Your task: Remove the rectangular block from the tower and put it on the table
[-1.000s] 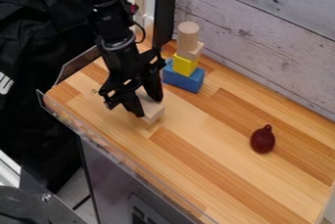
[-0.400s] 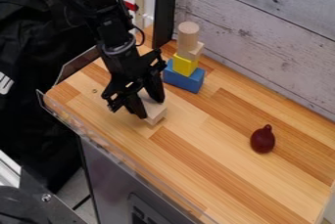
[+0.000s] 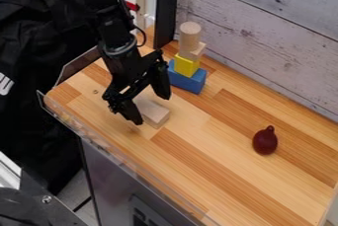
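There's your tool (image 3: 151,108), spread around the block (image 3: 156,115)! The block lies on the tabletop (image 3: 198,143), near the tower (image 3: 188,65).

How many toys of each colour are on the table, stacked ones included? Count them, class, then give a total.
Plain wood: 3 (cylinder, small block, rectangular block)
Blue: 1 (block)
Yellow: 1 (block)
Dark red: 1 (bulb-shaped toy)
Total: 6

On your tabletop (image 3: 224,170), you have the tower (image 3: 187,64) before the wall (image 3: 264,47), the block (image 3: 155,113) left and before the tower, the toy (image 3: 265,142) right.
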{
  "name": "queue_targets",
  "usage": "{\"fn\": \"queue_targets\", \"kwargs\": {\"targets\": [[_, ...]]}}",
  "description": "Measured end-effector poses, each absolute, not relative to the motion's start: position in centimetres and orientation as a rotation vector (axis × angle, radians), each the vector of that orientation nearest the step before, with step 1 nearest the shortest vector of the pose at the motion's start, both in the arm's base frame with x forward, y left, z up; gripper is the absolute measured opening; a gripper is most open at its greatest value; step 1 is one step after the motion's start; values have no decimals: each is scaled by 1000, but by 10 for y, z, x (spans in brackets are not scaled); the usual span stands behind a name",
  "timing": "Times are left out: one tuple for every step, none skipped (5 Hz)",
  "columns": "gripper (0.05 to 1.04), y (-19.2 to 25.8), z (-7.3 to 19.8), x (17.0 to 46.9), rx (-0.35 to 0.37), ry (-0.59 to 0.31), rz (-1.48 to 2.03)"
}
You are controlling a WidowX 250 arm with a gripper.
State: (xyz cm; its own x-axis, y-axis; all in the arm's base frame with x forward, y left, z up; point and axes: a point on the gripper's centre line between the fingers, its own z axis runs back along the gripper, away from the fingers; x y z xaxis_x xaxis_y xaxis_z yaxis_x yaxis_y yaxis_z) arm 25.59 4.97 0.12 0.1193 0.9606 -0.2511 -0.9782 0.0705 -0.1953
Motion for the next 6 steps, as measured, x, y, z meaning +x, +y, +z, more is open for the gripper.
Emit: {"fn": "queue_targets", "kwargs": {"targets": [[999, 51, 5, 259, -337, 60, 1441], [999, 50, 37, 275, -287, 6, 1341], [999, 37, 79, 289, -219, 4, 1112], [999, 24, 108, 289, -210, 68, 845], [999, 12, 120, 277, -222, 141, 609], [999, 2, 131, 269, -209, 167, 371]]}}
